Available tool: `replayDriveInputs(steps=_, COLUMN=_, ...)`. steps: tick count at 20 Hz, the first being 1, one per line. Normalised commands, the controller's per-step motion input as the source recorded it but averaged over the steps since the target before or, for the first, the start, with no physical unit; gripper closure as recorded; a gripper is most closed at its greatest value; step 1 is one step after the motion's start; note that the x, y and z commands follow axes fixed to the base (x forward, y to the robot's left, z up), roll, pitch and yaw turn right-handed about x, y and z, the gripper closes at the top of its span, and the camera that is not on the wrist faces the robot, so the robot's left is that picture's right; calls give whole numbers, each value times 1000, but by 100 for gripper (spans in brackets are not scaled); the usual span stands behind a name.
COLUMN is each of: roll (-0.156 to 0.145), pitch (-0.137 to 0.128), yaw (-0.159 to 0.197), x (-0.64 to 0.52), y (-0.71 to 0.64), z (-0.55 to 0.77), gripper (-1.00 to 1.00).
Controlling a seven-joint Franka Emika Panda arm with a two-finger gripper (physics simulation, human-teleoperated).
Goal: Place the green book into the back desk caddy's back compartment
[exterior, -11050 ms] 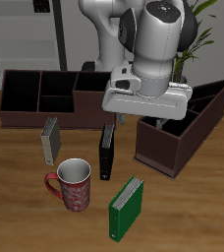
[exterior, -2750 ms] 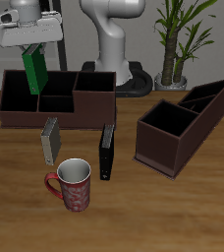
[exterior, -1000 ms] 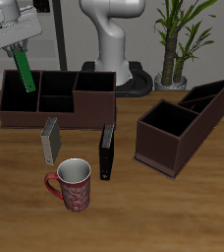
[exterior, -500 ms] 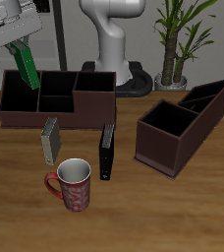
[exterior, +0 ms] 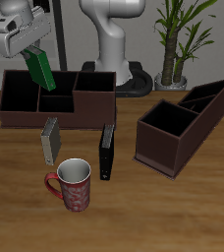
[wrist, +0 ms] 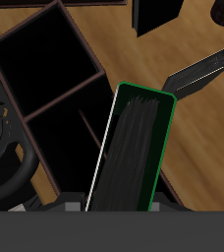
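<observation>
The end effector (exterior: 28, 49) is clamped on the green book (exterior: 39, 69), holding it tilted in the air above the back desk caddy (exterior: 57, 98), its lower end over the back compartment (exterior: 57, 82). On the tabletop (exterior: 183, 212) nearer the front lie a grey book (exterior: 51, 140), black book (exterior: 106, 151) and red mug (exterior: 72, 184).

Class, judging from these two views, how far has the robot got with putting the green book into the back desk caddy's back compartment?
Done: the green book is lifted off the table, clamped in the tool. In hand: it hangs tilted above the back desk caddy. Left: lowering it into the back compartment and letting go.
</observation>
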Motion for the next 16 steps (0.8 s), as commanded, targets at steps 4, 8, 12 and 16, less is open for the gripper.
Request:
replayDriveInputs(steps=4, roll=51, pitch=15, yaw=168, x=-61, y=134, z=96, gripper=100)
replayDriveInputs(steps=8, roll=-15, pitch=-24, yaw=109, x=36, y=-13, z=185, gripper=100)
replayDriveInputs(steps=12, roll=-34, pitch=-22, yaw=131, x=17, y=-29, z=103, gripper=100)
replayDriveInputs(steps=16, roll=-3, pitch=-3, yaw=149, x=-69, y=121, z=14, gripper=100)
